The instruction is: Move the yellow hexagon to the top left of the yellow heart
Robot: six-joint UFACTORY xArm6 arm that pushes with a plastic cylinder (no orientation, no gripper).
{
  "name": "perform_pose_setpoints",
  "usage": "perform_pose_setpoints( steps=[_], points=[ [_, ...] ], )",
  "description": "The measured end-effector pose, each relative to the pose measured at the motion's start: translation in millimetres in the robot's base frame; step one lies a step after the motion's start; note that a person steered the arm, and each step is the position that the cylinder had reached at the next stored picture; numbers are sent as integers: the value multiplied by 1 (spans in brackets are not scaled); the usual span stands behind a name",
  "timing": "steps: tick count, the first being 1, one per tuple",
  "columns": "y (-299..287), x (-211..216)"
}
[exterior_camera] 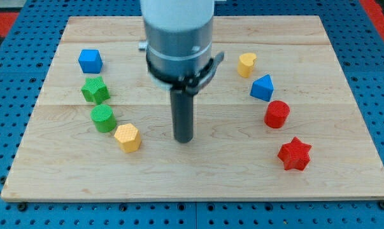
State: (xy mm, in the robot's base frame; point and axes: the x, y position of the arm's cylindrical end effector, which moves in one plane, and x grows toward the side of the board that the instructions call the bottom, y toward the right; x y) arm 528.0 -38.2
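Note:
The yellow hexagon [127, 137] lies on the wooden board at the view's lower left. The yellow heart [246, 64] lies at the view's upper right, far from the hexagon. My tip [183, 140] rests on the board near the middle, a short way to the right of the yellow hexagon and not touching it. The arm's grey body hangs above it and hides part of the board's top middle.
On the left, a blue cube [90, 61], a green star [95, 90] and a green cylinder [104, 118] stand in a column just above the hexagon. On the right, a blue triangle [262, 88], a red cylinder [277, 114] and a red star [294, 154] run down below the heart.

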Motion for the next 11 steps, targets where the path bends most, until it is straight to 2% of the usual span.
perform_pose_setpoints(
  steps=[1,3,4,6,8,10,11],
  points=[
    [-67,25],
    [-90,-25],
    [-98,-29],
    [-95,-124],
    [-95,-175],
    [-26,-229],
    [-71,-224]
  ],
)
